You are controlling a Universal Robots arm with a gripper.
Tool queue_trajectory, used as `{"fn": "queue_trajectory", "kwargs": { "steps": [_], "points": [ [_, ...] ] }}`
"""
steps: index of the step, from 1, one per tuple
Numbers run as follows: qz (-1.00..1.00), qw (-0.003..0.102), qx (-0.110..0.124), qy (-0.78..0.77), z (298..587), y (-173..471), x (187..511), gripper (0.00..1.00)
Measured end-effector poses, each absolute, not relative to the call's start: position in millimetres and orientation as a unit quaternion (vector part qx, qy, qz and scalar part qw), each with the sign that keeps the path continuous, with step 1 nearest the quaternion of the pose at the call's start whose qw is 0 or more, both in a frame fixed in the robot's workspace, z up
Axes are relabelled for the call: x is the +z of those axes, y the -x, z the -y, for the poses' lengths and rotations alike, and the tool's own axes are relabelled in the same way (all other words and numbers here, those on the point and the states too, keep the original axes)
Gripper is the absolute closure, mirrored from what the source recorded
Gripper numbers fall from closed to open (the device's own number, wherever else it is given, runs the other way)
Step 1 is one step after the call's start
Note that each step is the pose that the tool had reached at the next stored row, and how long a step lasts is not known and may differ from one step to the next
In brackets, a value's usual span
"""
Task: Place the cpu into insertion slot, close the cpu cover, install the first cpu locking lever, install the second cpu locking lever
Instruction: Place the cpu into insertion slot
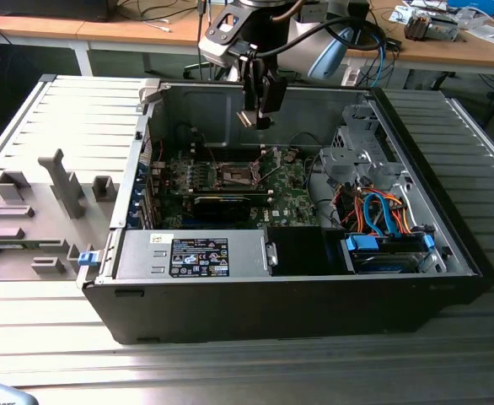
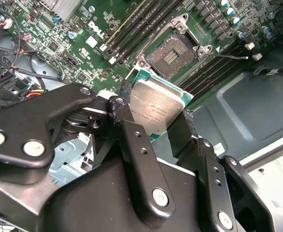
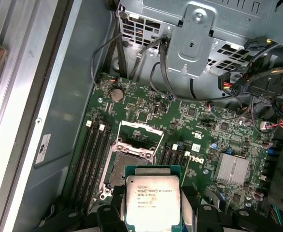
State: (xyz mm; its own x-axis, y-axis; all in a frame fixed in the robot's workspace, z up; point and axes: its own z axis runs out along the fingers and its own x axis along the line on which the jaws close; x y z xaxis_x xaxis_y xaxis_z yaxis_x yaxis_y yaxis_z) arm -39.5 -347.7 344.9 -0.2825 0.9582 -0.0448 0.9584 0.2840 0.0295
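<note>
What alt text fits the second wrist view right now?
The gripper holds the cpu by two opposite edges, clear of the green circuit board. The insertion slot lies bare beyond it, its contacts exposed, with long black memory slots on both sides.

I'm looking in on a robotics lab or test workshop: an opened computer case (image 1: 298,295) lies on a ribbed metal bench (image 1: 230,371), and the arm (image 1: 314,42) hangs over it with a cpu (image 3: 152,200) pinched in the tool (image 1: 256,118). Beside the case sits a grey fixture plate (image 1: 36,219) of moulded holders. Behind run wooden desks (image 1: 137,34) strewn with cables (image 1: 158,13) and small parts.
</note>
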Motion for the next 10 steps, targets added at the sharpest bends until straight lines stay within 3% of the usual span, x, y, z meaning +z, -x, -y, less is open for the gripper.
{"fn": "queue_trajectory", "kwargs": {
  "steps": [10],
  "points": [
    [-0.798, 0.027, -0.002, -0.602, 347.7, 39.5, 344.9, 0.45]
  ]
}}
